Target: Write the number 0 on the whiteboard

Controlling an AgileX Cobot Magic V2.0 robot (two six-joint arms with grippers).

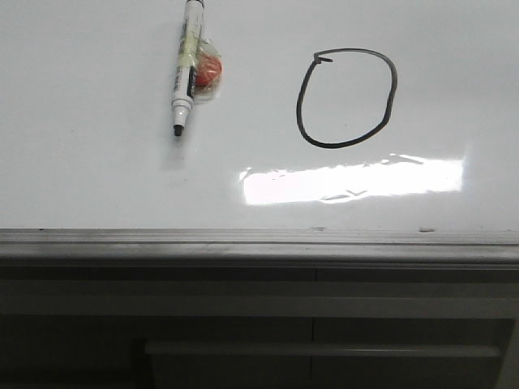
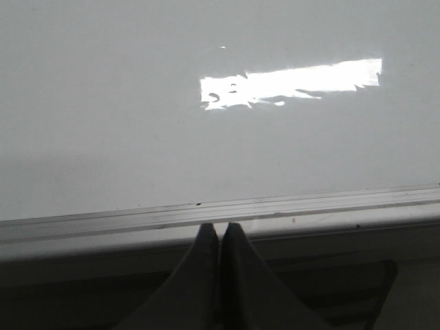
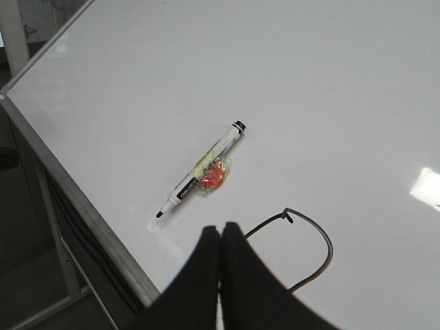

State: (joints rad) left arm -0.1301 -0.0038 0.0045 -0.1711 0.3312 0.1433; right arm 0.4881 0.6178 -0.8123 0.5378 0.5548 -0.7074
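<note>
Number 0 (image 1: pixel 347 99) already drawn on whiteboard (image 1: pixel 97 186), just beyond my right claw (image 3: pixel 220 234). Both claws pinched closed, empty; left claw (image 2: pixel 220 232) at the rail. Uncapped marker (image 1: pixel 184 69) looks light, slick; grip mid-barrel.

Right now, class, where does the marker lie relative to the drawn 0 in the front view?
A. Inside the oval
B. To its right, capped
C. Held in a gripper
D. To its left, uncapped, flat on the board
D: the marker lies flat on the whiteboard, left of the number 0, its bare tip showing, no gripper on it.

Right gripper (image 3: pixel 220 230) hides part of number 0 (image 3: pixel 311 251)
</note>
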